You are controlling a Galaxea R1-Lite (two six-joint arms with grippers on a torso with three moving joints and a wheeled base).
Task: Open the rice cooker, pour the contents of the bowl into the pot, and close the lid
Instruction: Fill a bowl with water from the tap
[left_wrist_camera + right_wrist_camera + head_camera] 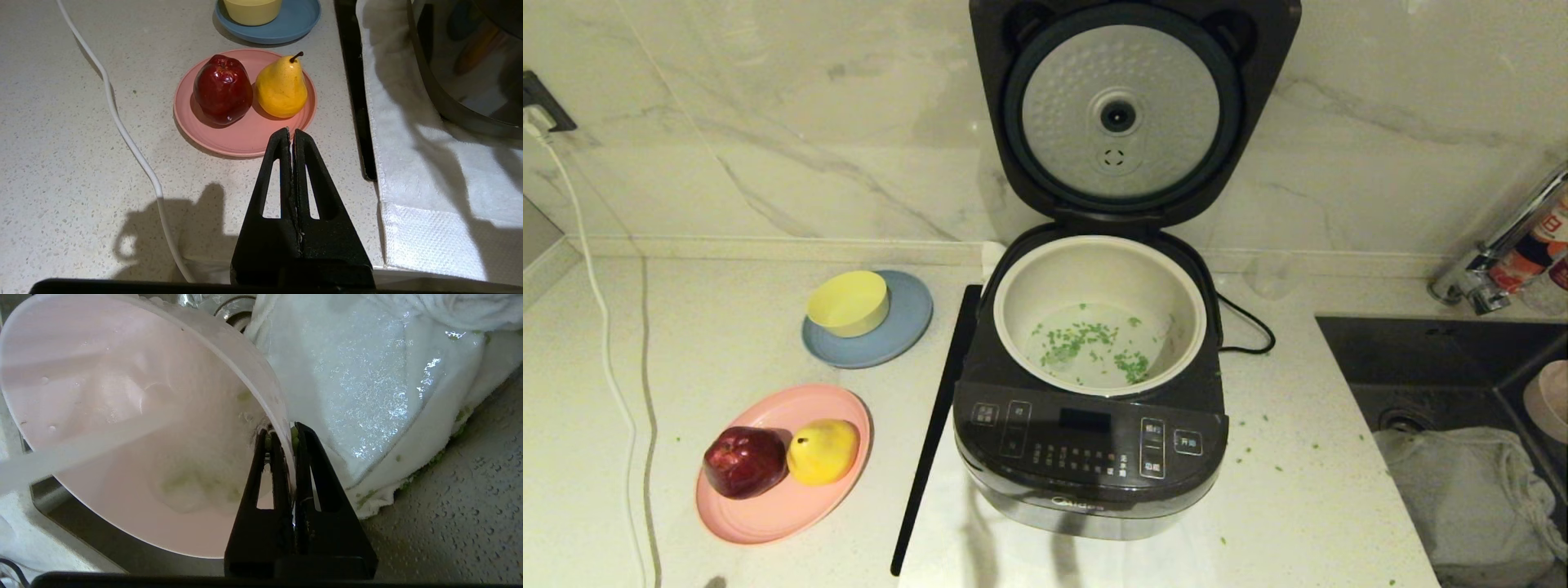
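Pour looks done: contents (1094, 343) lie in pot (1021, 327); lid (1135, 114) up. Right tool (282, 435) pinches rim of emptied bowl (122, 428) over sink w/ cloth (367, 375). Left tool (291, 134) closed, idle above counter (61, 143). Next, likely: drop bowl, shut lid.

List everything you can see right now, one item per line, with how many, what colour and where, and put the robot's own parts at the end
rice cooker: one, dark grey, centre
lid: one, raised
pot: one, cream, inside cooker
green bits: scattered in pot
bowl: one, pink, tilted over the sink
yellow bowl: one, on blue plate
apple, pear: on pink plate
towel: white, in sink
left gripper: shut, near pink plate
right gripper: clamped on bowl rim
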